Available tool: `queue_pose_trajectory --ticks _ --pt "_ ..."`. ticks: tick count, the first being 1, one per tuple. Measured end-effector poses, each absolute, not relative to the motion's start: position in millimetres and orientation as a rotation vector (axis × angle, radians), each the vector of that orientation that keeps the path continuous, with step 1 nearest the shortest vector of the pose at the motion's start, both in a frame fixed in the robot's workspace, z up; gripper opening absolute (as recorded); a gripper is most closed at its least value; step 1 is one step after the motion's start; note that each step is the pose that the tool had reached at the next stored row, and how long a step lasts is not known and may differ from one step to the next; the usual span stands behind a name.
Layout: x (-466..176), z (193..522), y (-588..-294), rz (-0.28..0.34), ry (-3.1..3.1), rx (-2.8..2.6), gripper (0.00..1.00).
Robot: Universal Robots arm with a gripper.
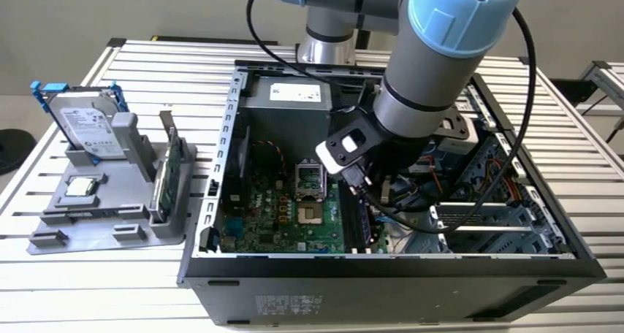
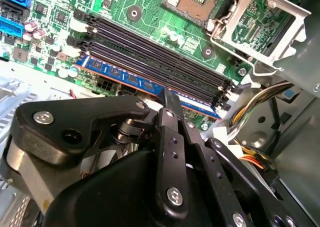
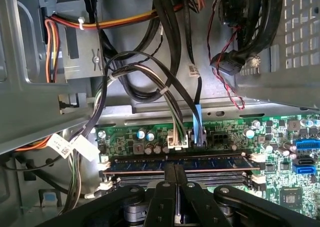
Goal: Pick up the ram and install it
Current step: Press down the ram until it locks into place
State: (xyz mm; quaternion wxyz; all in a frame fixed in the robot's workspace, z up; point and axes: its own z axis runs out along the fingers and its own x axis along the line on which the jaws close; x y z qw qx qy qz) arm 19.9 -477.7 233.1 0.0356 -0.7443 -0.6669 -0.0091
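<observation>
The ram (image 2: 125, 78) is a long blue stick lying in the outermost memory slot of the green motherboard (image 1: 283, 216), beside several empty black slots (image 2: 150, 47). In the first wrist view the ram (image 3: 210, 162) runs across the board's edge between white slot clips. My gripper (image 2: 170, 94) reaches down inside the computer case (image 1: 210, 201). Its fingers are shut together, and their tips (image 3: 174, 166) rest on the ram's top edge near its middle. In the exterior view my gripper (image 1: 375, 194) sits low in the case, over the slots.
Bundled cables (image 3: 170, 97) and a drive cage (image 1: 487, 216) crowd the case beside the slots. An open processor socket (image 1: 307, 180) lies nearby. On the exterior view's left, a grey holder (image 1: 98, 216) carries a silver hard drive (image 1: 93, 125) and a green card (image 1: 168, 176).
</observation>
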Motion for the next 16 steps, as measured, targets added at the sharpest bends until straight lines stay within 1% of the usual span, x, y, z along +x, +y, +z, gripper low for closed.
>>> queue_pose_trajectory --ticks 16 --pt "19.9 222.9 -478.2 -0.027 -2.049 -2.287 0.00"
